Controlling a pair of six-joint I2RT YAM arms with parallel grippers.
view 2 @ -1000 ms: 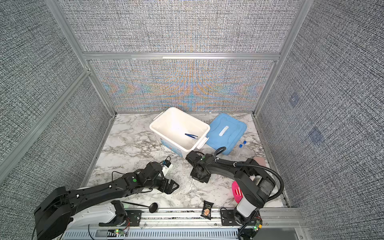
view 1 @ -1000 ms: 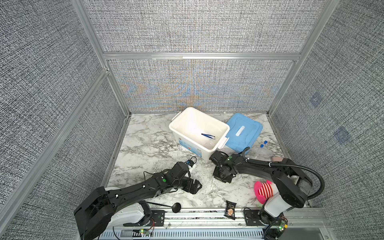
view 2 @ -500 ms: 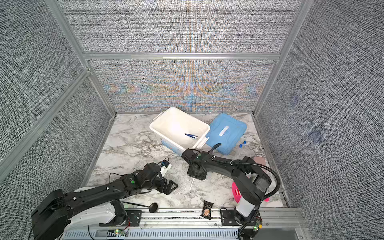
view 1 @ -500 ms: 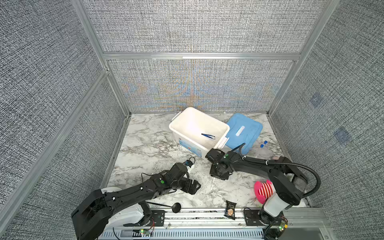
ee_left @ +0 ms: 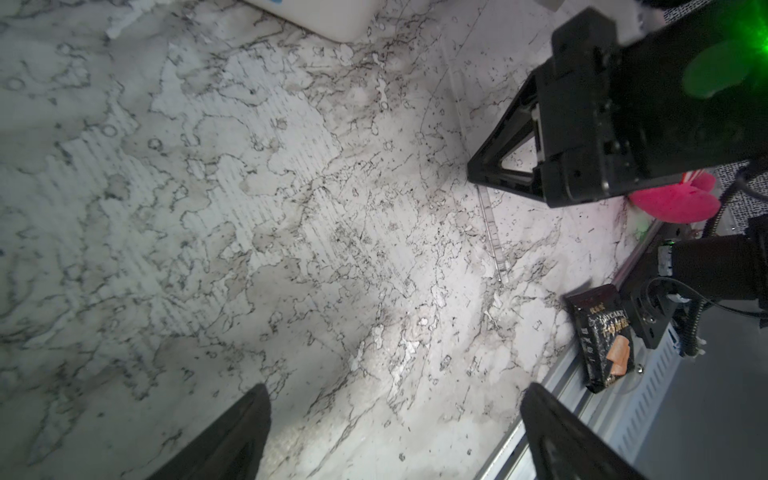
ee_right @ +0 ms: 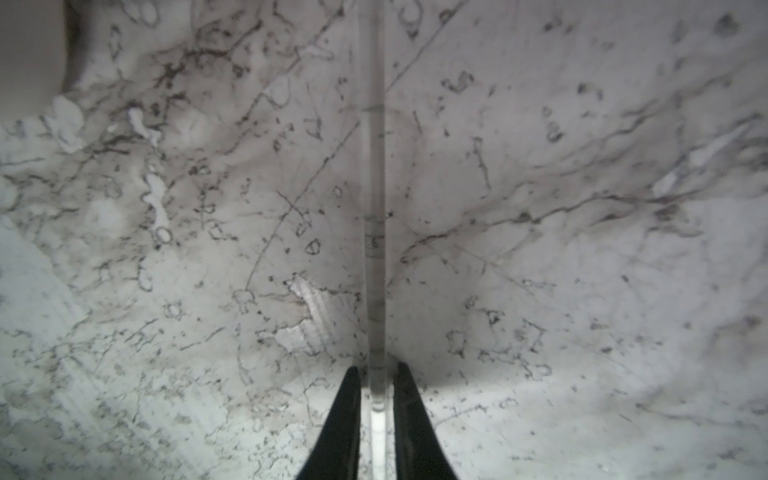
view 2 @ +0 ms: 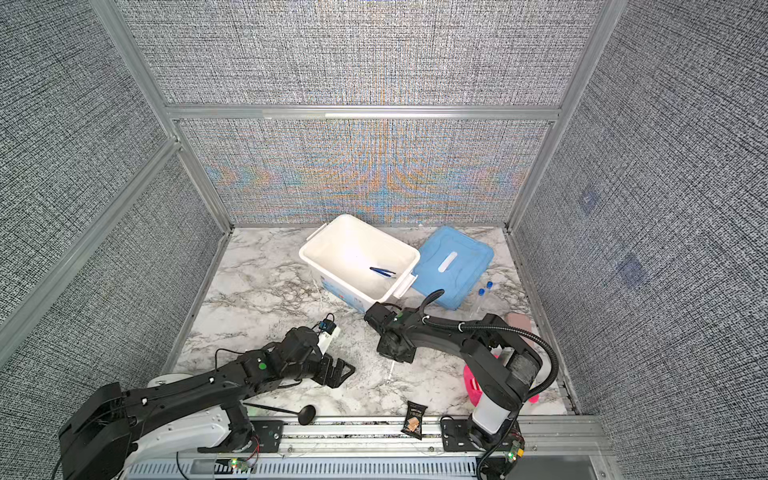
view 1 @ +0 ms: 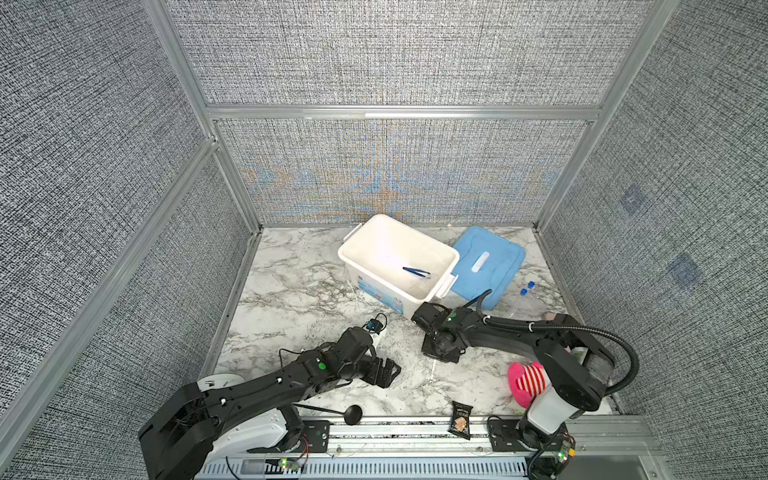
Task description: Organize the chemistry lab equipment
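Right claw (ee_right: 377, 366) down, straddling thin stick (ee_right: 374, 187); left claw (ee_left: 395, 385) low, spread wide

Left arm (view 1: 257, 386): black, boxy links, green dot, thin black wires.
Right arm (view 1: 511, 334): black, ribbed hose looping behind, white cable ties.
Bases (view 1: 249, 432): white rounded housings on black plates.
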